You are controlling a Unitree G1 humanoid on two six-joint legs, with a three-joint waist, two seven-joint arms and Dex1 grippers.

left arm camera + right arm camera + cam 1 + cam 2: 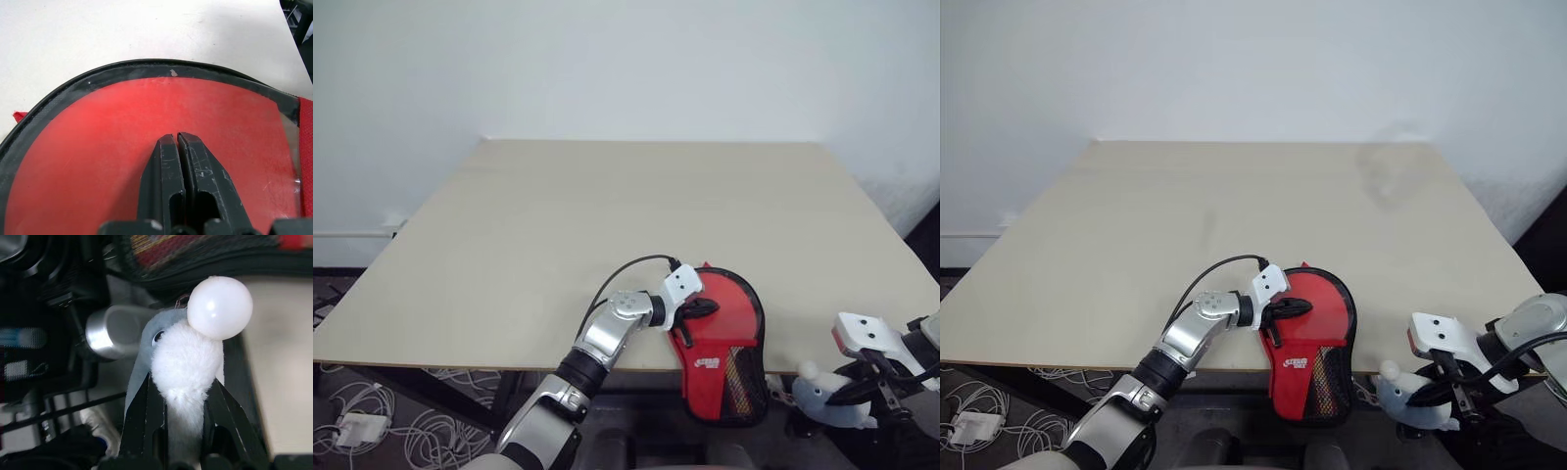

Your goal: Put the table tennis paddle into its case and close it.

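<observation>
My left gripper (702,308) is fully closed, its two black fingers (168,181) pressed together with nothing between them. In the head views it lies over the round red part of the case (729,338), at the lower centre of the frame; whether the tips actually press on the fabric or hang just above it I cannot tell. In the left wrist view the fingers point across a red face ringed by black edging.

My right gripper (1449,392) is clamped on a small plush toy (183,367): grey-blue body, fluffy white front, and a smooth white ball (220,307) at its top. The toy fills the gap between the fingers. It sits at the lower right of the head views, off the table (607,215) and past its near edge.

The case lies flat at the near edge of the table, its narrow mesh end (742,382) hanging over the edge toward me. A white label (707,364) shows beside the mesh.

I cannot make out the paddle as a separate thing; the red in the wrist view may be its rubber or the case's own cloth. The zip's state is hard to read too.
</observation>
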